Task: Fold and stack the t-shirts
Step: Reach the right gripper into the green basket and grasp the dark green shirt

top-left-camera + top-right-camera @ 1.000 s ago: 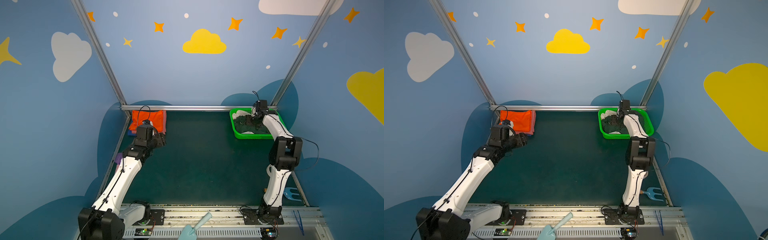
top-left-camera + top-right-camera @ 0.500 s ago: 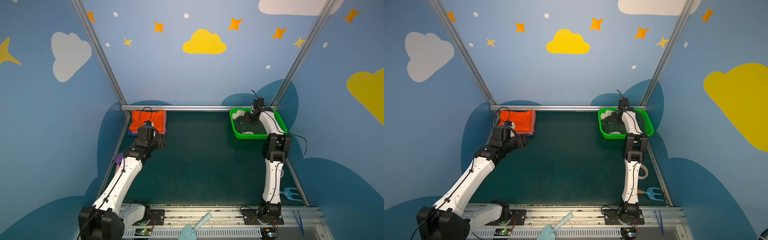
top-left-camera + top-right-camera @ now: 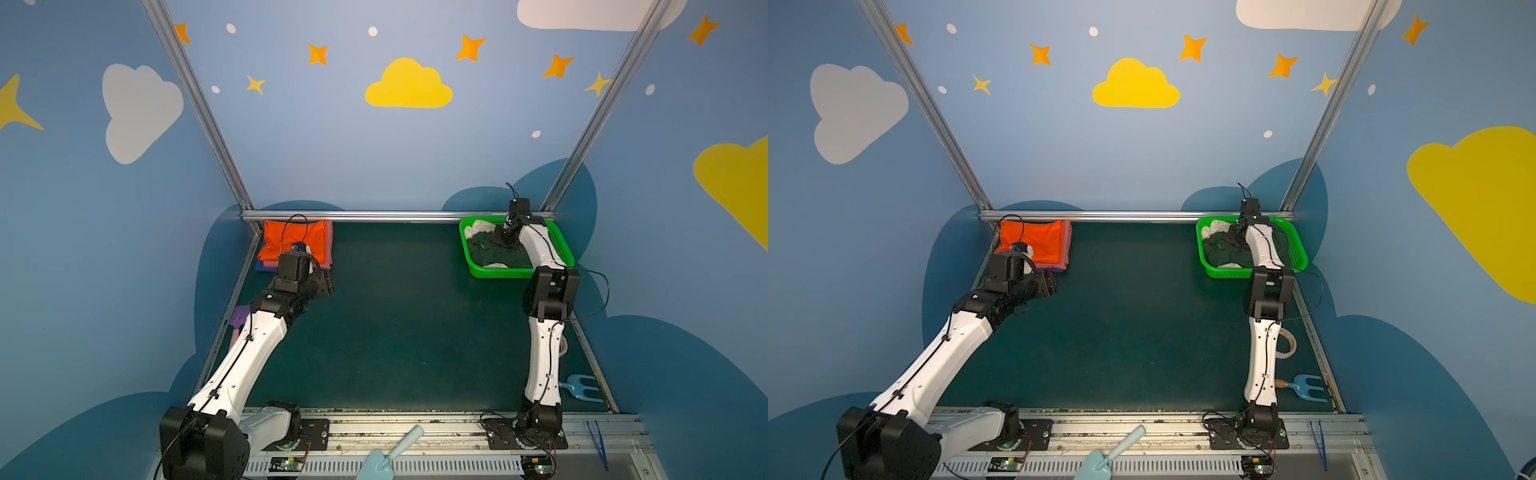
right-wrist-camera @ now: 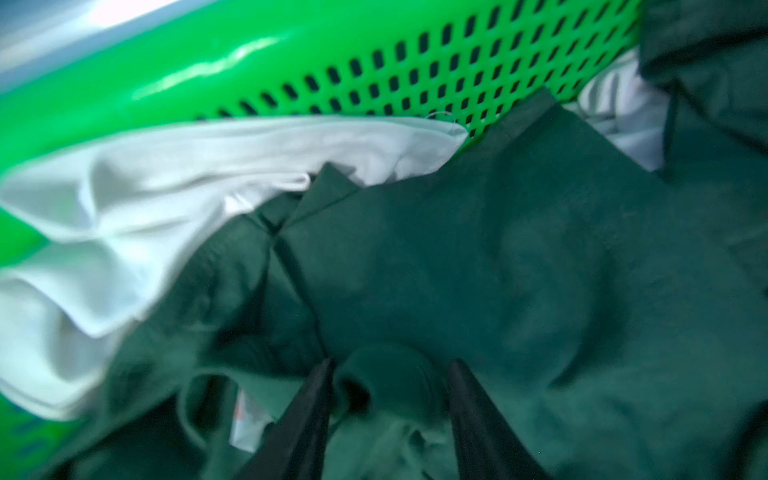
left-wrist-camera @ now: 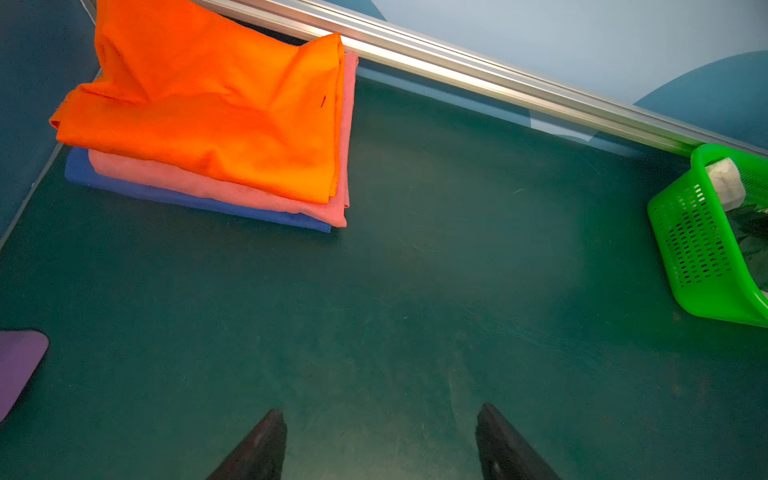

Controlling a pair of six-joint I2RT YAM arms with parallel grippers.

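Right wrist: I see the right gripper (image 4: 390, 361) down in the basket (image 4: 291, 50), fingers clamped on a bunched fold of the green shirt (image 4: 498, 270). The fold fills the gap between them. Frame is blurry. The rest of the green shirt lies crumpled around and beyond the fingertips. White shirt (image 4: 208, 166) sits past the fingertips against the basket wall, partly under the green one.

Left wrist: left gripper (image 5: 379, 409) fingers wide apart, nothing between them, bare mat (image 5: 415, 291) below. Folded stack is ahead of those fingertips, clear of them: orange shirt (image 5: 208, 104) on top, pink shirt (image 5: 124, 168) under it, blue shirt (image 5: 77, 170) at the bottom.

Both top views agree: right fingers inside the basket, left ones just short of the stack.
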